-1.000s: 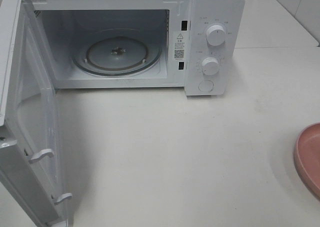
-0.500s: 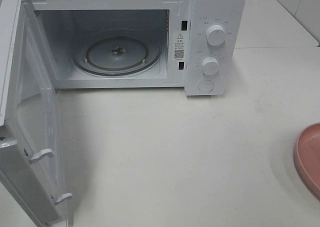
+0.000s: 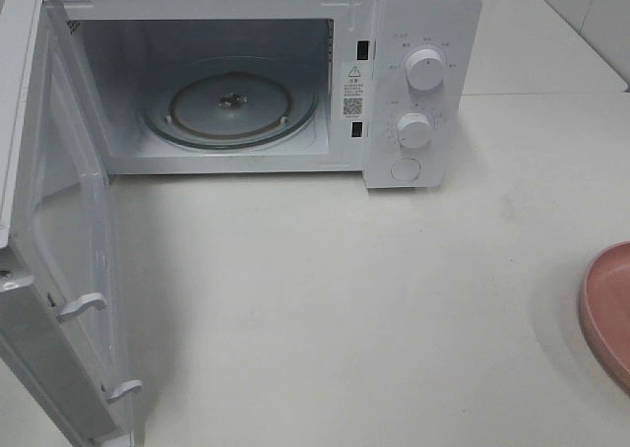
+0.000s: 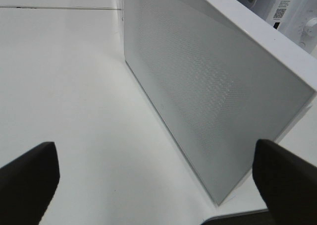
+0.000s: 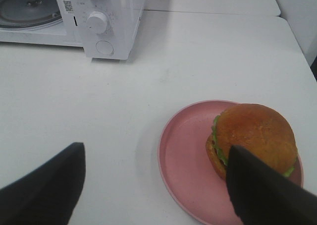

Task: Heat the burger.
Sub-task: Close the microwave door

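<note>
**A:** ok where's the burger [image 5: 255,136] rn?

**B:** sitting on the pink plate [image 5: 183,170], off to one side of it, not centred. Glossy brown bun, bit of green lettuce poking out the edge. In the high cam you only get a slice of the plate at approx 4 o'clock, cut off by the frame edge, burger itself isn't visible there.

**A:** and the microwave?

**B:** microwave [image 3: 418,93] is at 12 o'clock on the bench [image 3: 345,299], door [image 3: 59,270] swung wide open toward 8 o'clock. Glass turntable [image 3: 231,107] inside w/ nothing on it. Two white knobs + a round button down the front panel.

**A:** grippers?

**B:** right gripper [image 5: 158,185] spread wide, holding nothing. One finger [image 5: 267,190] overlaps the burger in the wrist cam but can't tell if it's touching or just above. Left gripper [image 4: 153,178] also wide open, empty, hanging over bare bench just beside the outer face of the open door. Neither arm shows in the high cam.

**A:** plate vs microwave?

**B:** well apart, bare bench btw them.
</note>
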`<act>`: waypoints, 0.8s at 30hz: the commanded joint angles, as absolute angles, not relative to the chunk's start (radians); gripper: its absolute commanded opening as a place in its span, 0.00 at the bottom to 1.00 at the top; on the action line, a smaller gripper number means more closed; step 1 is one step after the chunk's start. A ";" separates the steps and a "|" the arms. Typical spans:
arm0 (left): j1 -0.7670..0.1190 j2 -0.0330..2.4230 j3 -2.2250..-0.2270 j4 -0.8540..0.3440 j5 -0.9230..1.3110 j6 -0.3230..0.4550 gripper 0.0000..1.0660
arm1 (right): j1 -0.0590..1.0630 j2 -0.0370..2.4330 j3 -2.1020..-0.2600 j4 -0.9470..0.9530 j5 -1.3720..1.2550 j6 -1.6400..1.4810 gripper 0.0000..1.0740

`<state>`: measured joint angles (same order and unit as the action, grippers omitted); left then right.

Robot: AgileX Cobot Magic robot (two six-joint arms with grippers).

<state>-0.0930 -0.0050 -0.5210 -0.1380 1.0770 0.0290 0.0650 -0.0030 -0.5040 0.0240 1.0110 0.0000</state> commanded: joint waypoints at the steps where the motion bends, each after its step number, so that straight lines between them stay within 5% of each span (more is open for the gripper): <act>1: -0.091 -0.023 -0.517 -0.139 1.068 0.027 0.92 | 0.059 -0.031 -0.501 0.024 0.996 -0.010 0.71; 24: -0.091 -0.023 -0.517 -0.139 1.068 0.027 0.92 | 0.059 -0.031 -0.501 0.024 0.996 -0.010 0.71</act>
